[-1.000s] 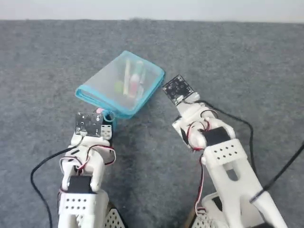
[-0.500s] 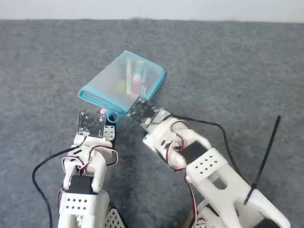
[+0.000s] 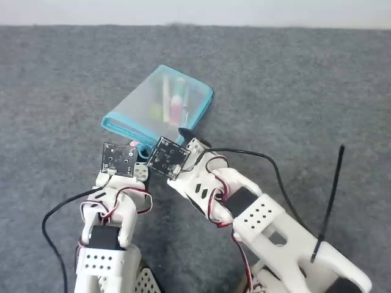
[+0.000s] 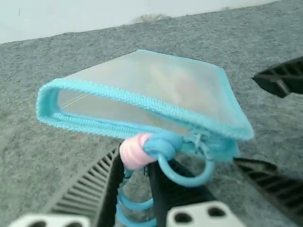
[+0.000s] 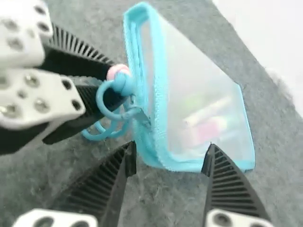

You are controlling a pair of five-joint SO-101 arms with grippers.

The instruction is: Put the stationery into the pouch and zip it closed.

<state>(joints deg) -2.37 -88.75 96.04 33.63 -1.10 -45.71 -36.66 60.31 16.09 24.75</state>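
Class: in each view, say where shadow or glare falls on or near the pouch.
High view: soft, even light, no hard shadows; stationery shows through the pouch without glare. Left wrist view: a pale sheen on the pouch's face veils the contents. Right wrist view: the wall beyond is blown out white.

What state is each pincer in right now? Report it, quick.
Left pincer: shut on the zipper pull of the pouch.
Right pincer: open, holding nothing, poised at the pouch's zipper end.
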